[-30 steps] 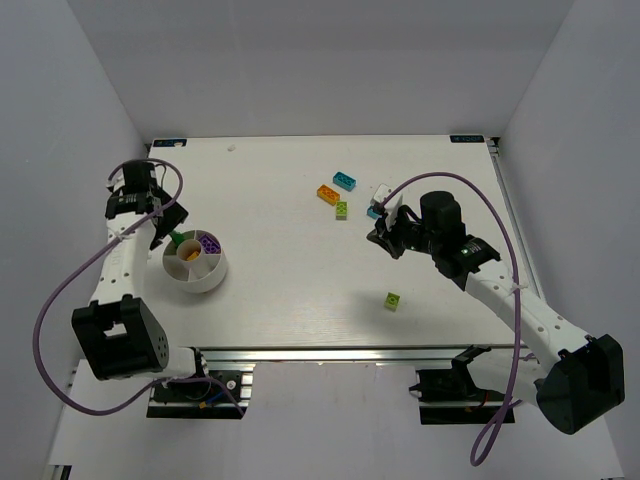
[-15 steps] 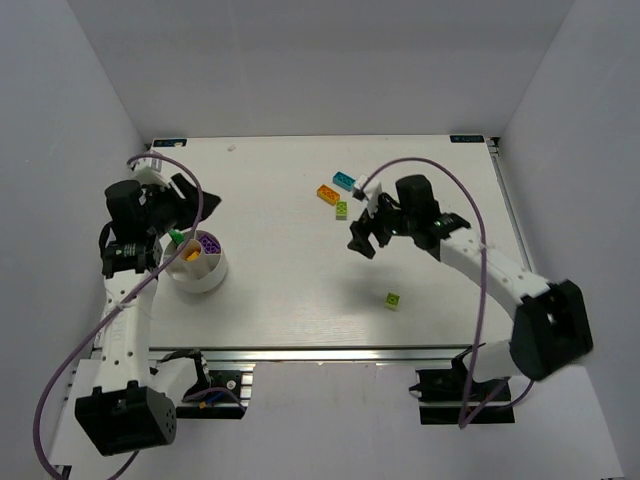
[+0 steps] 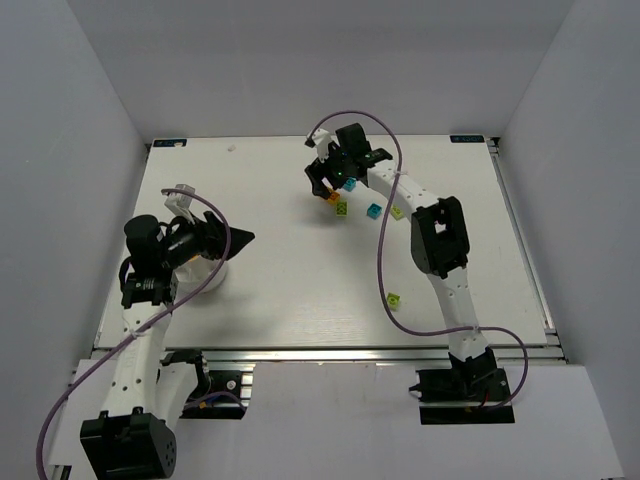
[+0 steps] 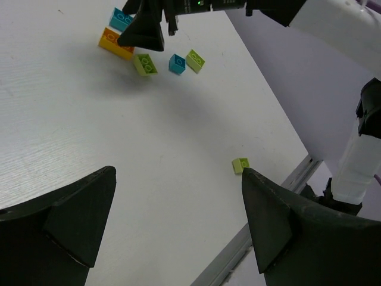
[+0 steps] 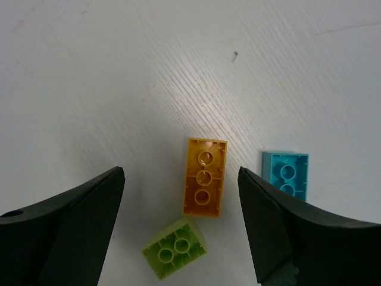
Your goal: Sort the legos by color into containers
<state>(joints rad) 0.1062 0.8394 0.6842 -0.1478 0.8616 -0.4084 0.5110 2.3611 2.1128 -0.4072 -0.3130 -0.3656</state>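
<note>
Several legos lie at the far middle of the table: an orange brick, a lime one and a cyan one, all underside up. My right gripper hangs open over the orange brick, not touching it. A small cyan brick and another lime brick lie just right of them. A lone lime brick sits near the front. My left gripper is open and empty above the white bowl, which the arm mostly hides. It looks across the table.
The right arm stretches from the front edge across the table's right half to the far cluster. Grey walls close in on both sides. The table's front rail runs just beyond the lone lime brick.
The right arm has swung from beside the small cyan brick to the far cluster, and its jaws have opened. The left gripper has moved from the bowl's left side to above it, pointing right.
</note>
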